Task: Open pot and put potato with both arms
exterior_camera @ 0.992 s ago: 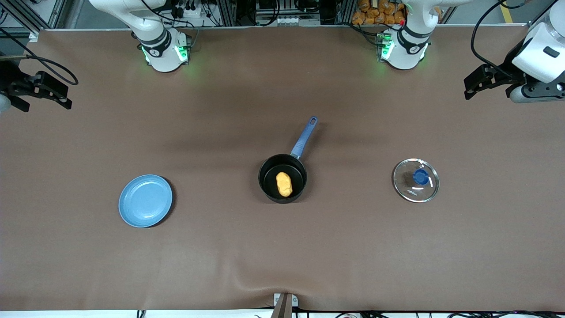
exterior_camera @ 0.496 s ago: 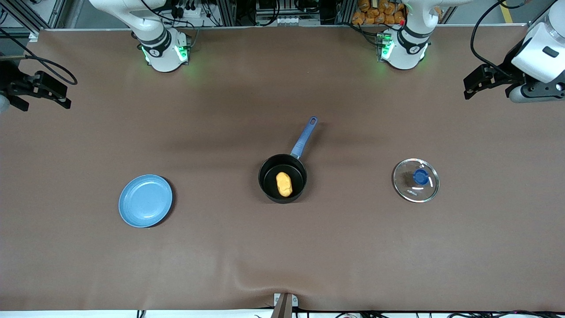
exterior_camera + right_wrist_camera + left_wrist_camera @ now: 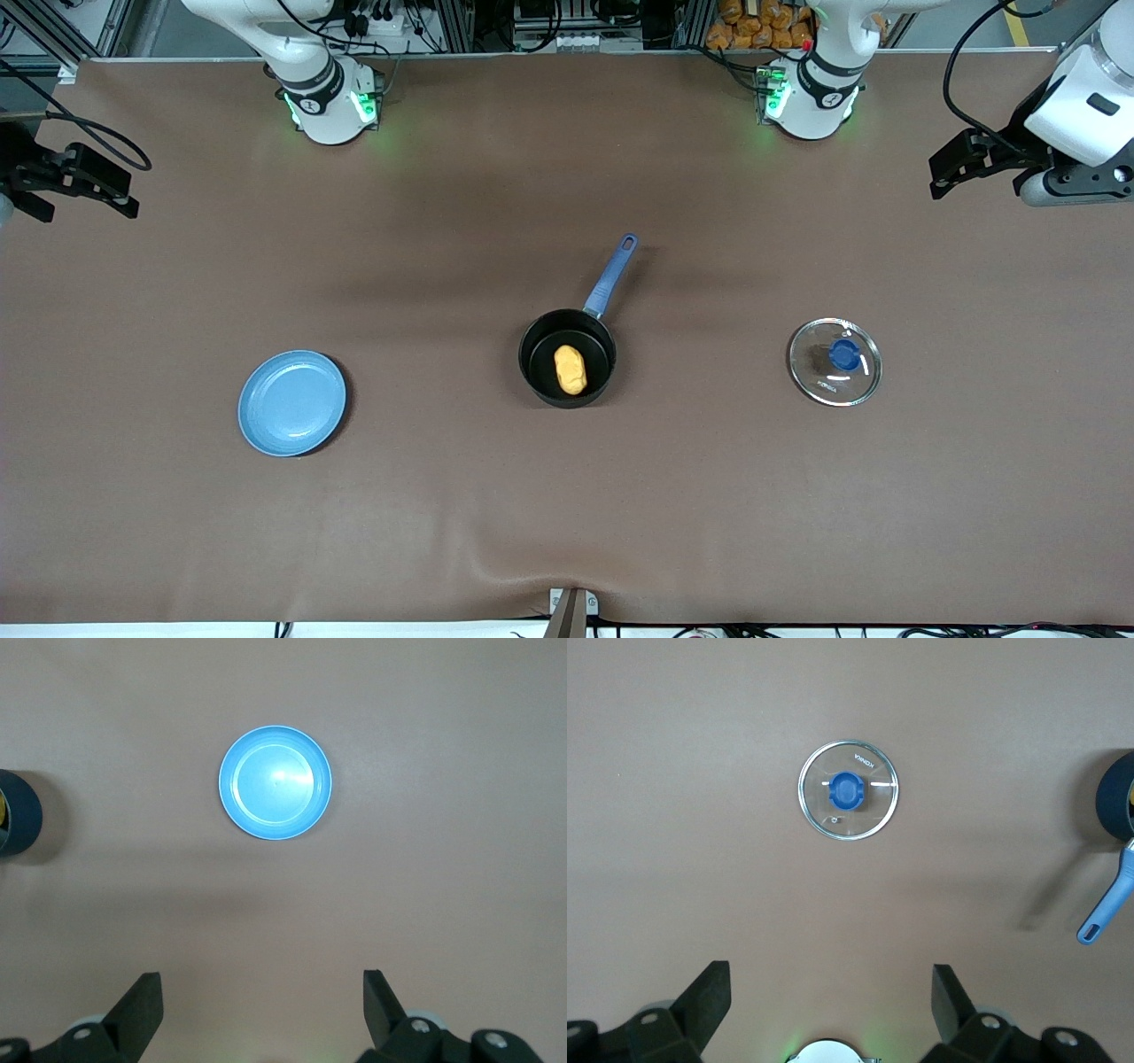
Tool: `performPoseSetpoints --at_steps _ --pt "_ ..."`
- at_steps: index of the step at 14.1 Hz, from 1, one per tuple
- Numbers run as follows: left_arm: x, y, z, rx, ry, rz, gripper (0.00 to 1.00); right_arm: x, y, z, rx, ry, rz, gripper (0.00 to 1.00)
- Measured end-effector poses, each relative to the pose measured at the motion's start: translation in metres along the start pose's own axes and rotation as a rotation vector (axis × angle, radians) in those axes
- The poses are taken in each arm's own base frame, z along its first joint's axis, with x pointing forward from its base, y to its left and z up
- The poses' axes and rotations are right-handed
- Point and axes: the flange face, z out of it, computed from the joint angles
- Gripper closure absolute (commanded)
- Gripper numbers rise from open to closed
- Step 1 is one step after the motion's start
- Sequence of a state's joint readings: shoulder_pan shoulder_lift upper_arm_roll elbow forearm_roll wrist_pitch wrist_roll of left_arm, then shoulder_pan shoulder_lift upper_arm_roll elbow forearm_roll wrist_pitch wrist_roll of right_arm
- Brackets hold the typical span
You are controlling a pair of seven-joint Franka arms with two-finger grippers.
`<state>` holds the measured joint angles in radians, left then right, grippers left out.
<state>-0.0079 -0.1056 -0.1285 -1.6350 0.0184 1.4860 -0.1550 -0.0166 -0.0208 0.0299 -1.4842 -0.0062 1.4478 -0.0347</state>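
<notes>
The black pot [image 3: 537, 353] stands uncovered mid-table, its blue handle [image 3: 609, 276] pointing toward the robots' bases. The yellow-orange potato [image 3: 570, 369] lies inside it. The glass lid [image 3: 834, 361] with its blue knob rests flat on the table toward the left arm's end, and is also seen as lid [image 3: 849, 790]. My left gripper [image 3: 935, 177] hangs open and empty above the table at the left arm's end, seen as gripper [image 3: 831, 979]. My right gripper [image 3: 131, 197] hangs open and empty above the right arm's end, seen as gripper [image 3: 263, 988]. The pot's edge [image 3: 1116, 797] and edge [image 3: 19, 813] show in both wrist views.
A flat light-blue plate [image 3: 291, 403] lies empty toward the right arm's end, a little nearer the front camera than the pot, and shows as plate [image 3: 275, 781]. Brown cloth [image 3: 567, 514] covers the table. Both arm bases stand along the farther edge.
The right gripper has drifted slightly outward toward its end of the table. The left gripper, pot, potato, lid and plate have not moved.
</notes>
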Motion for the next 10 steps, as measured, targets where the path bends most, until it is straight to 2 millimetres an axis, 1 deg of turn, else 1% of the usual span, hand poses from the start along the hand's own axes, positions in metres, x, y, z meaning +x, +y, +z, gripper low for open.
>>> performPoseSetpoints --at_steps 3,6,10 --pt "0.0002 -0.0001 0.0003 0.0 -0.001 0.0 0.0 0.0005 -0.002 0.0007 0.0 -0.001 -0.002 0.0" --pt "0.0004 -0.0001 0.0006 0.0 -0.001 0.0 0.0 0.0007 -0.0084 0.0006 0.0 -0.001 -0.013 0.0" --pt "0.0004 -0.0001 0.0006 0.0 -0.001 0.0 0.0 0.0007 -0.0091 0.0006 -0.001 -0.001 -0.014 0.0"
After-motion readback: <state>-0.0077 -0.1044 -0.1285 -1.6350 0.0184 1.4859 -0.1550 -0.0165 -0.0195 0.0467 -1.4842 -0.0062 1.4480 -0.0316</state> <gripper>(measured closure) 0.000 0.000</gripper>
